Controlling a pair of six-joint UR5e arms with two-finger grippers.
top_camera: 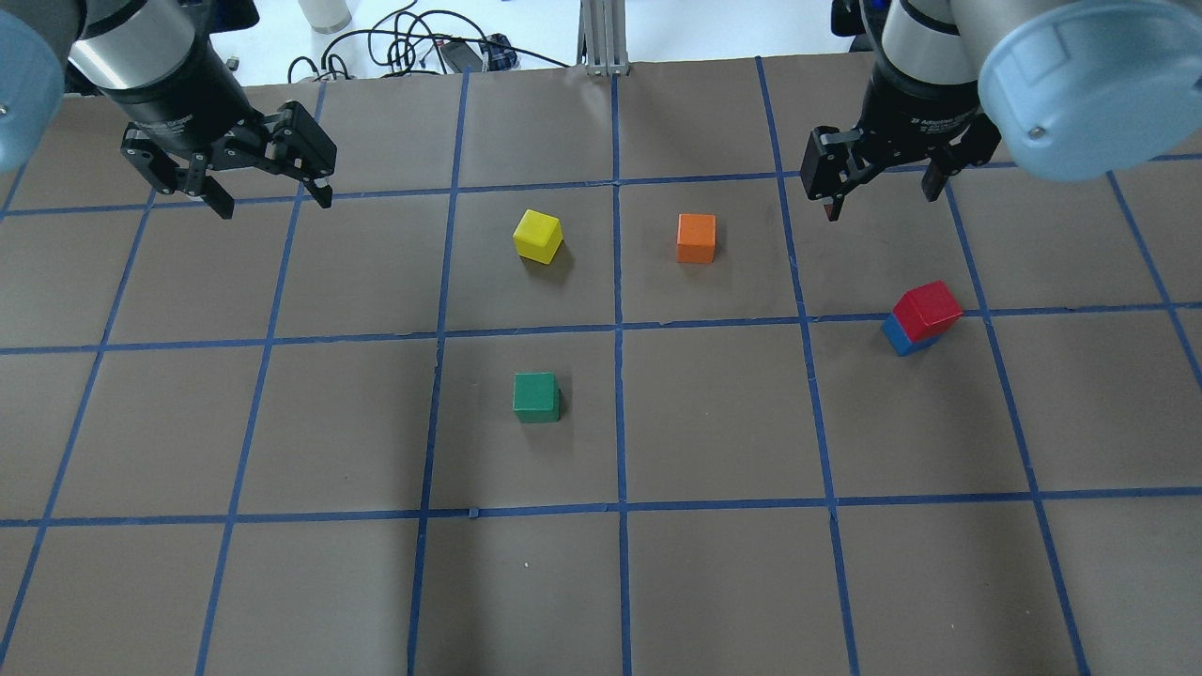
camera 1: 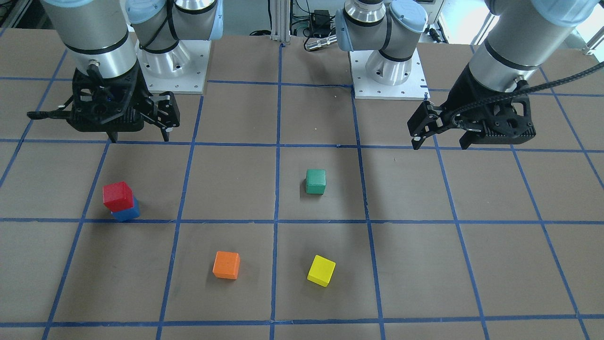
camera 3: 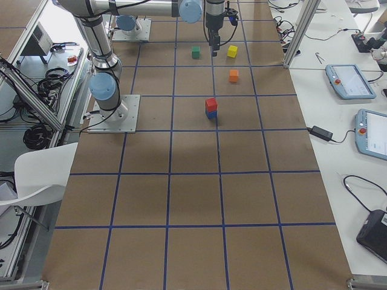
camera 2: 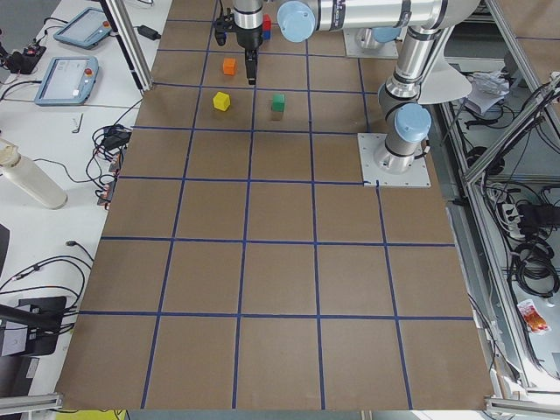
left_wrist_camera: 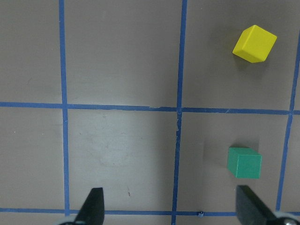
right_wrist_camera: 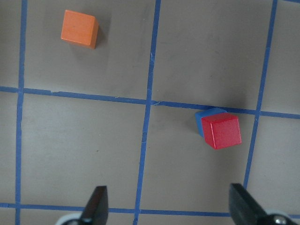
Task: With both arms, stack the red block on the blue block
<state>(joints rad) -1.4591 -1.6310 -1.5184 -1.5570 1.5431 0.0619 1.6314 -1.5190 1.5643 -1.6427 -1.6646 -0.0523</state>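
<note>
Seen from overhead, the small matte red cube (top_camera: 928, 308) sits on top of the small matte blue cube (top_camera: 898, 336), slightly offset so a blue edge shows beneath; the stack rests on the brown paper-covered table with its blue tape grid (top_camera: 723, 582), well apart from both arms; the black two-finger right gripper (top_camera: 883, 197) hangs above the table at about 11 o'clock from the stack, fingers spread and empty; the left gripper (top_camera: 275, 202) hangs likewise released, holding nothing; a yellow cube (top_camera: 538, 235) lies at 3 o'clock from it, a green cube (top_camera: 536, 397) at 6 o'clock from the yellow one, an orange cube (top_camera: 696, 238) between yellow cube and right gripper.
</note>
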